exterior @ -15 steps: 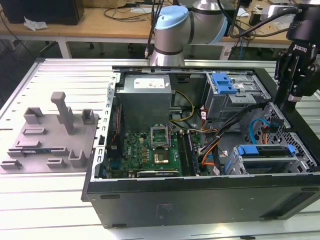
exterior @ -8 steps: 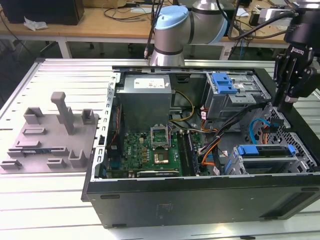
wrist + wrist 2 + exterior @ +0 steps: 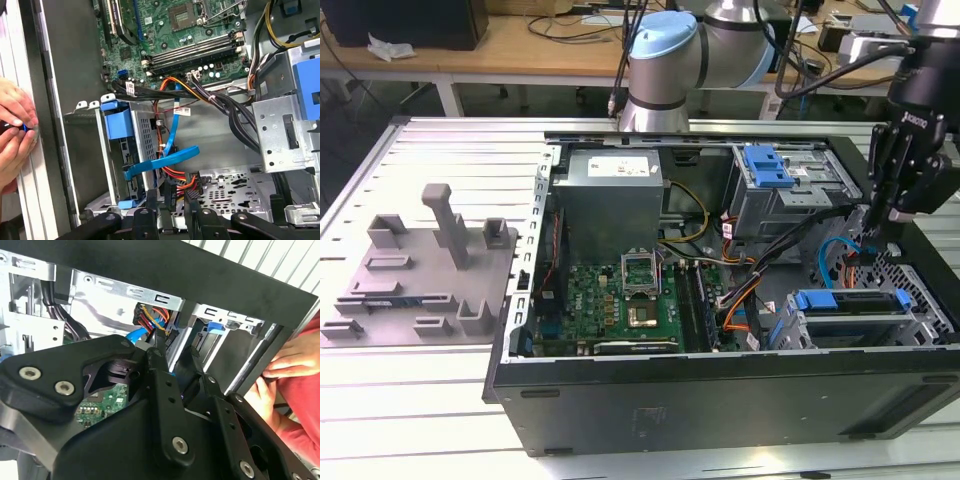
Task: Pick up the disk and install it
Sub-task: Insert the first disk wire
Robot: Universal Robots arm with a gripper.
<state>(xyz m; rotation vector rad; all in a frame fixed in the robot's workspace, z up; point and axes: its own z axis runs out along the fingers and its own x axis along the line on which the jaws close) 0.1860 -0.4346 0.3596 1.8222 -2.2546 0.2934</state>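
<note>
Fingers (image 3: pixel 154 200) of the claw (image 3: pixel 172 201) stand a little apart with nothing clamped between them. The claw hangs at about the height of the open computer case's rim, just above a black plug with red and orange wires (image 3: pixel 172 184) and a flat blue cable (image 3: pixel 165 161). Just beside it is a grey perforated cage (image 3: pixel 146 135) with a blue tab (image 3: pixel 118 125); whether the disk sits in that cage I cannot tell. Beyond the cage, a person's hands (image 3: pixel 15 130) handle a small thing outside the case. Well away from the claw, a grey moulded plate (image 3: pixel 420 270) lies on the table (image 3: pixel 440 400).
</note>
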